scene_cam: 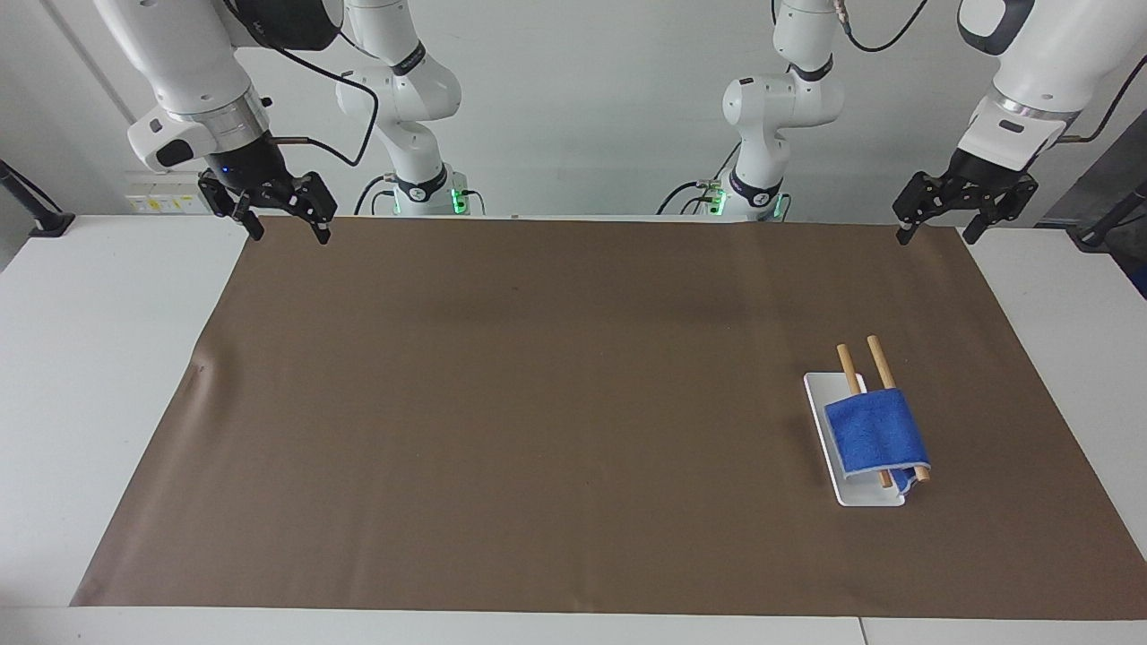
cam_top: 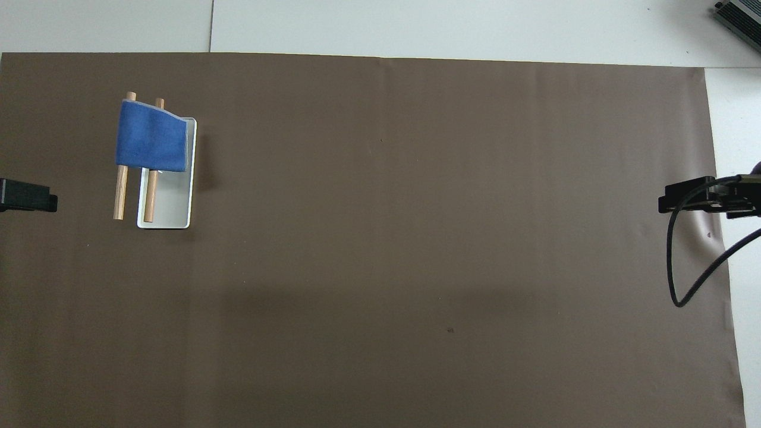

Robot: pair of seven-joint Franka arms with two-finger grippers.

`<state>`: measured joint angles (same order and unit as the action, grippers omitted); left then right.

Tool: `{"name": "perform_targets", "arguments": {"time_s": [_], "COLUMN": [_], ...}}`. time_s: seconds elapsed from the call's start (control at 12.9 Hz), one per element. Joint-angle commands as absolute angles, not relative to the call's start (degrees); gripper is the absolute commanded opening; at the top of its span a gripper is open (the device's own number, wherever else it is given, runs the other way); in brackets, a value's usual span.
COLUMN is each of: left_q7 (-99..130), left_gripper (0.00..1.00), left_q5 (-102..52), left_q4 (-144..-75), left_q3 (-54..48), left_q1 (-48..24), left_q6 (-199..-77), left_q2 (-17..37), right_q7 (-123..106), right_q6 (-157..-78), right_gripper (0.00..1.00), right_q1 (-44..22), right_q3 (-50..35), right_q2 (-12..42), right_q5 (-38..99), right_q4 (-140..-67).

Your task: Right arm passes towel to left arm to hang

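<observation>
The blue towel hangs draped over two wooden rods of a small rack on a white base, toward the left arm's end of the table. My left gripper is open and empty, up in the air over the mat's corner by its base; only its tip shows in the overhead view. My right gripper is open and empty, raised over the mat's other corner near its own base, and waits.
A brown mat covers most of the white table. Two smaller white arms with green base lights stand at the robots' edge. A black cable loops down from the right wrist.
</observation>
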<state>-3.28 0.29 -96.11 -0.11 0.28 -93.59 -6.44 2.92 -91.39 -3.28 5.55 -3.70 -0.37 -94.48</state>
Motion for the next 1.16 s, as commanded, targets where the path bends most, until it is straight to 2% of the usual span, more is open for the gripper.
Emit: {"name": "perform_targets", "arguments": {"time_s": [0.0,0.15,0.39,0.7,1.08], "left_q7": [-4.0,-4.0,-4.0,-3.8,-3.2], "left_gripper": [1.0,1.0,1.0,1.0,1.0], "left_q5": [1.1,-0.3,-0.8,-0.3,-0.2], "left_q4": [-93.7,-88.9,-86.0,-86.3,-87.2], "left_q3": [-0.1,0.2,0.2,0.2,0.3], "left_q1": [0.4,0.4,0.4,-0.4,-0.5], "left_q6": [-91.1,-88.3,-86.6,-86.1,-84.4], "left_q2": [-4.9,-2.1,0.3,-0.6,-1.3], "right_q7": [3.7,3.8,4.0,4.9,5.2], "right_q6": [-89.0,-83.4,-83.8,-87.5,-86.9], "right_gripper": [1.0,1.0,1.0,1.0,1.0], "right_q1": [-3.3,-3.3,-3.2,-3.3,-3.3], "right_q3": [4.8,4.7,4.8,4.7,4.2], "right_q2": [-3.3,-0.2,0.3,-1.0,-1.0], "right_q5": [-2.4,-2.4,-0.6,-0.5,-0.5], "right_q4": [-91.3,-84.1,-84.7,-88.0,-88.0]}}
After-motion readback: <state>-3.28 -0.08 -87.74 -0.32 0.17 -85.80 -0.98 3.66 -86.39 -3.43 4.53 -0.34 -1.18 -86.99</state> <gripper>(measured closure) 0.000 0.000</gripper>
